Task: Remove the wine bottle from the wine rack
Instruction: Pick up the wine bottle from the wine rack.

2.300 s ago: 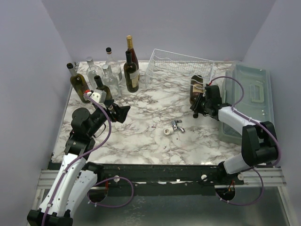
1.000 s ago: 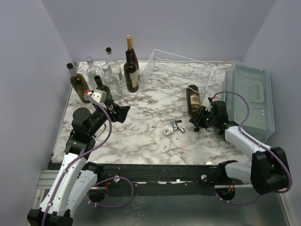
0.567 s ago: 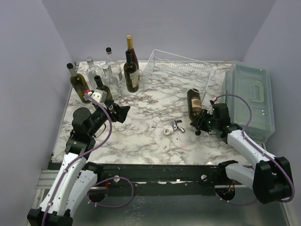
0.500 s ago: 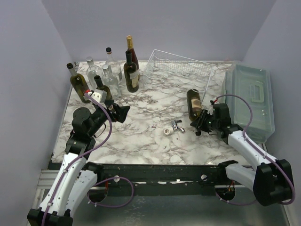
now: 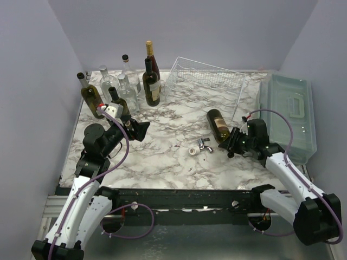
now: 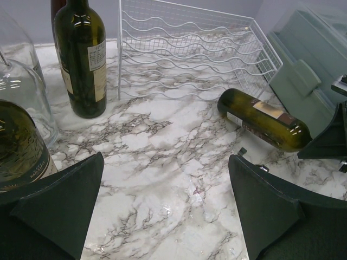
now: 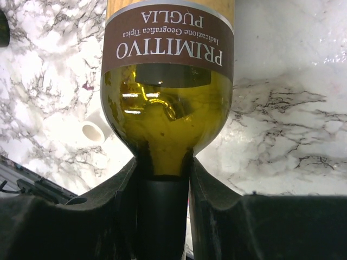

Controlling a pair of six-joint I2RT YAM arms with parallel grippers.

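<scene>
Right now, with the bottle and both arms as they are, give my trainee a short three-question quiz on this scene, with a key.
1. True or false: the wine bottle rests in a cradle of the wine rack.
2. Which part of the bottle does the right pincer clamp? A) base B) neck C) label
3. Fill in: the left pincer is ____, with nothing between its fingers.
Key: 1 false, it lies on its side outside the rack, in front of it. 2 B. 3 open.
</scene>
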